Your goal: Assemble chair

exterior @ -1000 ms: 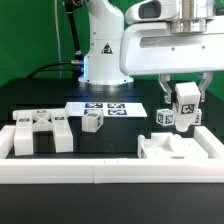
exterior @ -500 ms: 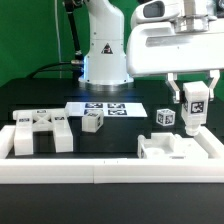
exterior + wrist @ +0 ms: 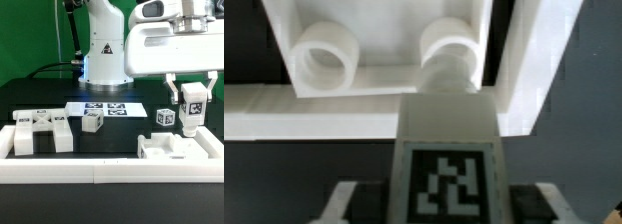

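Note:
My gripper (image 3: 193,94) is shut on a white chair leg (image 3: 195,108) with a black-and-white tag, held upright above the table at the exterior view's right. Just below it lies the white seat part (image 3: 178,150), tucked into the corner of the border rail. In the wrist view the leg (image 3: 446,150) fills the space between the dark fingers (image 3: 352,200), and past its end the seat part (image 3: 393,40) shows two round sockets (image 3: 326,62). The leg's end lines up with the socket next to that one and hangs apart from it.
A tagged white block (image 3: 165,118) stands just beside the held leg. A smaller tagged block (image 3: 93,122) and the marker board (image 3: 105,108) lie mid-table. Chunky crossed white parts (image 3: 40,131) sit at the exterior view's left. The long white border rail (image 3: 100,171) runs along the front.
The gripper carried the leg a little toward the exterior view's right, then slightly back left. Its grip has not changed.

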`<control>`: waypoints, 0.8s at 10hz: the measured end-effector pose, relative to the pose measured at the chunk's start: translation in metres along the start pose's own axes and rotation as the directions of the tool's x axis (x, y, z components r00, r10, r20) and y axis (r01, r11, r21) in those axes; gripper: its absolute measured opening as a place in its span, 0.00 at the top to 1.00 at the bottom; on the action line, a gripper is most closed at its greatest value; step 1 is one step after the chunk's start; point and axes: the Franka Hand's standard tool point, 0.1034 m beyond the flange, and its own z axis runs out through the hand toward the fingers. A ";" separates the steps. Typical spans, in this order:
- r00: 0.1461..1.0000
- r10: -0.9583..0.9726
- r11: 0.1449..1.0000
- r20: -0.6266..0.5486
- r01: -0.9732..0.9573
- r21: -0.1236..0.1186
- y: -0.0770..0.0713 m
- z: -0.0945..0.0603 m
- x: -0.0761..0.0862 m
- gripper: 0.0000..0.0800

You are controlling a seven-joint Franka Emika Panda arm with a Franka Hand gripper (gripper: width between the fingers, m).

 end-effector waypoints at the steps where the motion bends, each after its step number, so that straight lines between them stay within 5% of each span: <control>1: 1.000 -0.018 1.000 -0.001 0.018 -0.002 0.002 0.003 0.003 0.64; 8: 0.999 -0.033 0.999 -0.001 0.033 -0.001 0.000 0.010 0.007 0.64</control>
